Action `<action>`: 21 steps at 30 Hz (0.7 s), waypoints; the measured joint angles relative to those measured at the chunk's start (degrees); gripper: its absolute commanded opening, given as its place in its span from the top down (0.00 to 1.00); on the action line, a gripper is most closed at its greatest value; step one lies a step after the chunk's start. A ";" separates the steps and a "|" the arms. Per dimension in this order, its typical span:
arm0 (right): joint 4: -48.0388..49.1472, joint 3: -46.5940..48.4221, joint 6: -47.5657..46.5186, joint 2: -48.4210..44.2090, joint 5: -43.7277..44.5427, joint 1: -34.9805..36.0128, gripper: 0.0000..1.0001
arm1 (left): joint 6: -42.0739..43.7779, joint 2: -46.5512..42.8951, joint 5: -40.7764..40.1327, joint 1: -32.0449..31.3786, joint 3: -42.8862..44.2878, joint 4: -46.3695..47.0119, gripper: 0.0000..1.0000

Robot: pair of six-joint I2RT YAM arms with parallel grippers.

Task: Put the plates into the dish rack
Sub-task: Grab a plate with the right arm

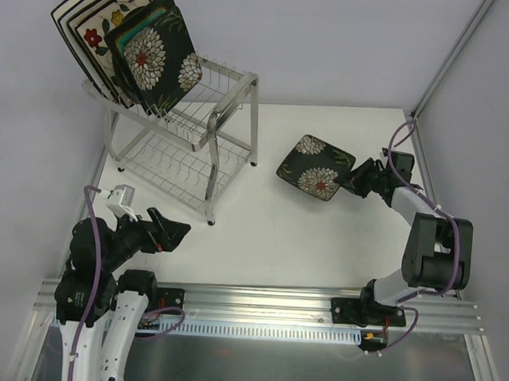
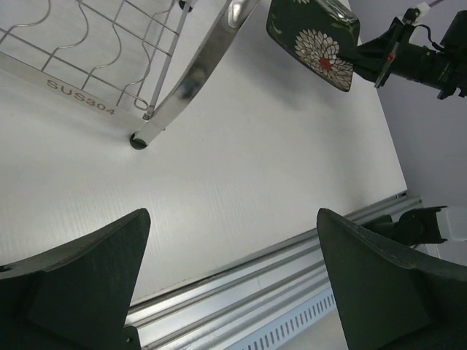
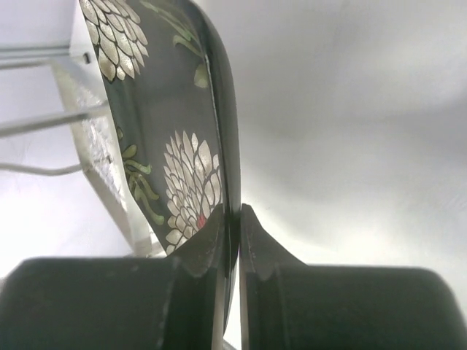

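My right gripper (image 1: 348, 179) (image 3: 233, 211) is shut on the edge of a dark square plate with white blooms (image 1: 315, 167) (image 3: 168, 131) (image 2: 314, 36). The plate is tilted just above the table, right of centre. The silver wire dish rack (image 1: 190, 130) stands at the back left. Several plates lean in its upper tier, and the front one is another dark plate with white blooms (image 1: 159, 62). Behind that stands a cream flowered plate (image 1: 99, 35). My left gripper (image 1: 174, 232) (image 2: 232, 219) is open and holds nothing, high at the near left, in front of the rack.
The rack's lower tier (image 1: 176, 163) holds nothing. One rack foot (image 2: 137, 141) rests on the white table close ahead of my left fingers. A metal rail (image 1: 259, 303) runs along the near edge. Walls close in at the back and the left.
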 measured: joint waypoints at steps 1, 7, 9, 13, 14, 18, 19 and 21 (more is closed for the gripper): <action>-1.07 0.00 -0.33 -1.44 -0.20 0.24 0.99 | -0.20 0.09 0.44 -0.44 0.00 -0.09 0.01; -9.73 0.00 -3.02 -11.80 -1.01 1.66 1.00 | -0.63 2.97 2.12 -3.23 0.37 -0.44 0.01; -12.94 0.00 -4.24 -15.08 -1.44 2.38 1.00 | -0.87 5.05 2.71 -4.13 0.92 -0.50 0.01; -17.99 0.00 -6.36 -20.72 -3.17 4.52 0.99 | -1.40 9.25 3.80 -6.03 2.69 -0.52 0.01; -18.95 0.00 -6.60 -22.08 -3.72 4.90 0.99 | -1.46 10.10 3.91 -6.45 3.10 -0.46 0.01; -20.46 -0.57 -7.08 -26.93 -6.14 7.21 1.00 | -1.95 12.41 5.18 -7.93 3.76 0.35 0.01; -20.90 -0.66 -7.28 -27.96 -6.84 7.89 0.99 | -2.32 12.94 5.55 -8.24 3.76 0.74 0.01; -21.57 -0.83 -7.78 -29.64 -8.37 9.40 0.99 | -3.39 13.73 6.58 -8.57 3.76 1.57 0.02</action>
